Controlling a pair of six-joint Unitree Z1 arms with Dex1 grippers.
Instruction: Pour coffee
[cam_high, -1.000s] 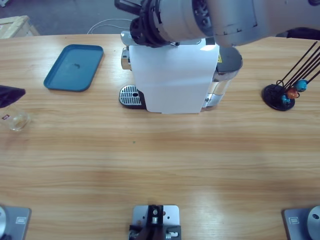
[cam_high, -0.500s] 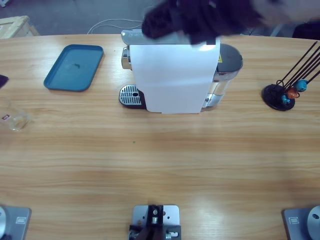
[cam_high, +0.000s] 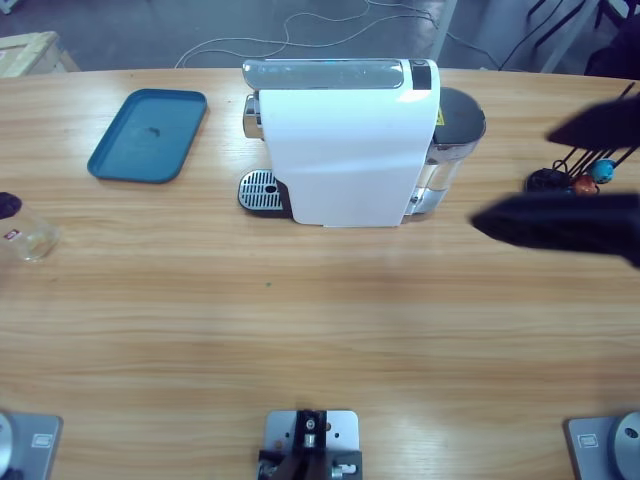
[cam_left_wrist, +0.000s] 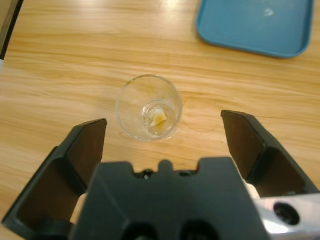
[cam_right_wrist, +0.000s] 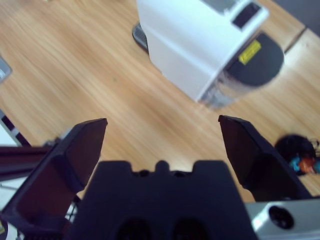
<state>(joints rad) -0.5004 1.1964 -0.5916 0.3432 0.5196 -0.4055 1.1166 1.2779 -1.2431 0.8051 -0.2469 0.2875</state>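
A small clear glass cup (cam_left_wrist: 148, 107) stands upright on the wooden table (cam_high: 320, 320) at the far left (cam_high: 27, 238). Only a thin amber-brown trace of coffee (cam_left_wrist: 158, 118) shows at its bottom. My left gripper (cam_left_wrist: 163, 123) is open, and the cup stands free ahead of its jaws, touched by neither. In the high view only a dark tip of this gripper (cam_high: 6, 205) shows at the left edge. My right gripper (cam_right_wrist: 162, 124) is open and empty, high above the table. It appears in the high view as a dark blurred shape (cam_high: 555, 222) at the right. It looks toward the white coffee machine (cam_right_wrist: 195, 40).
The white coffee machine (cam_high: 340, 140) stands at the back middle, its drip grate (cam_high: 260, 190) on the left side. A blue tray (cam_high: 148, 135) lies at the back left. A black capsule stand (cam_high: 560, 185) with coloured capsules is at the right, partly behind the arm.
The arm that hung over the coffee machine has swept away to the right, uncovering the machine's top. The dark gripper tip at the left edge has drawn back from the cup.
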